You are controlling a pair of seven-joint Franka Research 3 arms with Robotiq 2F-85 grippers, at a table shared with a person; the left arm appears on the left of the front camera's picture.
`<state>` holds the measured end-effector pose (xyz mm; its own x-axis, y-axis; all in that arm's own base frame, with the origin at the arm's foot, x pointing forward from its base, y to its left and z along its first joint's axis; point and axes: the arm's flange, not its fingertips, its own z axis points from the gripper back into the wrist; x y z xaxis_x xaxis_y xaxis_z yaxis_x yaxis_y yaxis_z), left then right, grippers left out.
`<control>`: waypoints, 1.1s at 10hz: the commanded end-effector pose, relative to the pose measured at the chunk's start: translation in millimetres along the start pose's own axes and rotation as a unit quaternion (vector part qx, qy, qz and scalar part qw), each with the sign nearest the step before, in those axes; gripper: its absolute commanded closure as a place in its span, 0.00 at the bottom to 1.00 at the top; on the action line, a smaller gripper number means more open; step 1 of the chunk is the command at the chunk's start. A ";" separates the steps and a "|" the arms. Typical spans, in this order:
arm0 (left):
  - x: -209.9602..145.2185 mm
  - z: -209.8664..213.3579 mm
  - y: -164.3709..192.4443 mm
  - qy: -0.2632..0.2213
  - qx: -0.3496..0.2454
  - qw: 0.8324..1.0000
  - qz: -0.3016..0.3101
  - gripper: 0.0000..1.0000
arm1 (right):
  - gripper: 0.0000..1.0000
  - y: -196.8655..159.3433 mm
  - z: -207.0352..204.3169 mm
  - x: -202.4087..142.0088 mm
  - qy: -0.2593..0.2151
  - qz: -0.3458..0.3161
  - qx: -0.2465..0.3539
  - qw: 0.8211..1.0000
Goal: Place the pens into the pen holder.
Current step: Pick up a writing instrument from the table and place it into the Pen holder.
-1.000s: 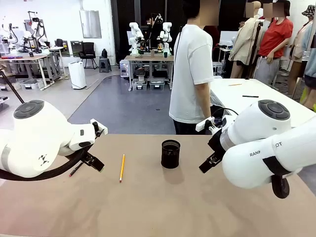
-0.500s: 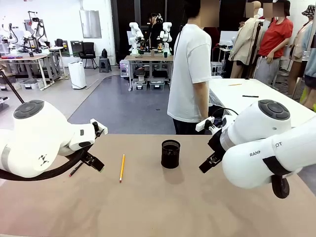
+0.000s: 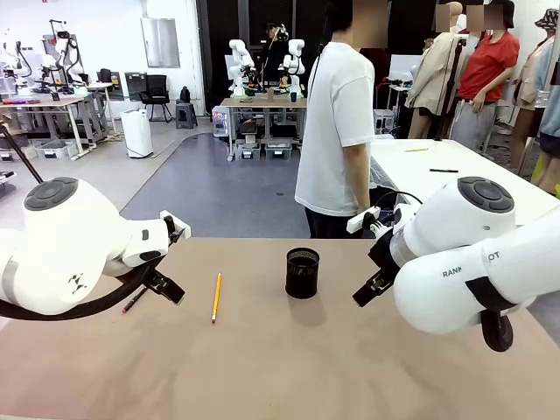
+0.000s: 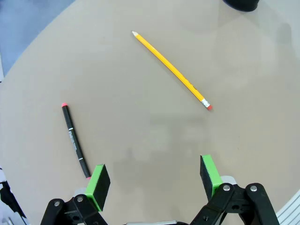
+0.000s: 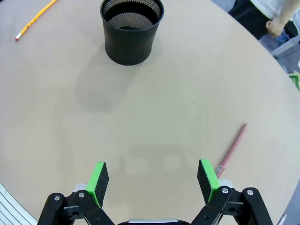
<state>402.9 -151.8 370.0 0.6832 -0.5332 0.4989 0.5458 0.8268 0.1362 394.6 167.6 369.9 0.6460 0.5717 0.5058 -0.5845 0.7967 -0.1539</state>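
A black mesh pen holder (image 3: 303, 272) stands upright at mid-table, seen too in the right wrist view (image 5: 131, 30). A yellow pencil (image 3: 216, 297) lies left of it; the left wrist view shows it as well (image 4: 171, 70). A black pen with a red tip (image 4: 75, 139) lies beside my left gripper (image 4: 153, 180), which hangs open above bare table. In the front view this pen (image 3: 134, 300) peeks out by the left gripper (image 3: 165, 287). A dark red pen (image 5: 231, 147) lies near the right finger of my open right gripper (image 5: 153, 179). In the front view, the right gripper (image 3: 367, 290) hovers right of the holder.
A person in a white T-shirt (image 3: 337, 131) stands at the far edge of the brown table (image 3: 289, 367), one hand (image 5: 275, 24) near the rim. A white table (image 3: 455, 175) with a pen lies behind on the right.
The person at the far side has shifted slightly to the left. Both arms and all the pens stay where they were.
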 end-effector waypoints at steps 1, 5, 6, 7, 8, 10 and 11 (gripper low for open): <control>0.0 0.2 0.1 0.000 0.000 1.000 0.000 0.00 | 0.00 -0.2 0.6 0.3 -0.001 0.000 0.000 1.000; 3.0 16.2 -2.9 0.023 -0.038 0.999 -0.004 0.00 | 0.00 -1.7 4.8 6.7 -0.006 -0.001 0.039 0.999; 5.7 25.7 -1.2 0.035 -0.065 0.997 -0.009 0.00 | 0.00 -3.7 9.2 10.9 -0.014 -0.008 0.063 0.998; 7.5 35.5 -0.4 0.050 -0.102 0.993 -0.002 0.00 | 0.00 -6.8 13.9 16.1 -0.018 -0.012 0.086 0.996; 10.4 47.4 2.0 0.042 -0.138 0.990 -0.008 0.00 | 0.00 -10.6 17.2 19.3 -0.021 -0.017 0.112 0.993; 17.7 75.4 11.1 0.030 -0.193 0.980 -0.027 0.00 | 0.00 -31.3 27.0 29.3 -0.035 -0.014 0.142 0.989; 21.5 101.0 20.0 0.001 -0.220 0.974 -0.053 0.00 | 0.00 -49.9 38.8 36.1 -0.053 0.001 0.165 0.985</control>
<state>375.8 -146.4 456.9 0.6504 -0.5979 0.4684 0.7288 0.6650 -0.1631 406.3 160.9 426.2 0.6359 0.5166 0.5735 -0.6777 0.7292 0.0946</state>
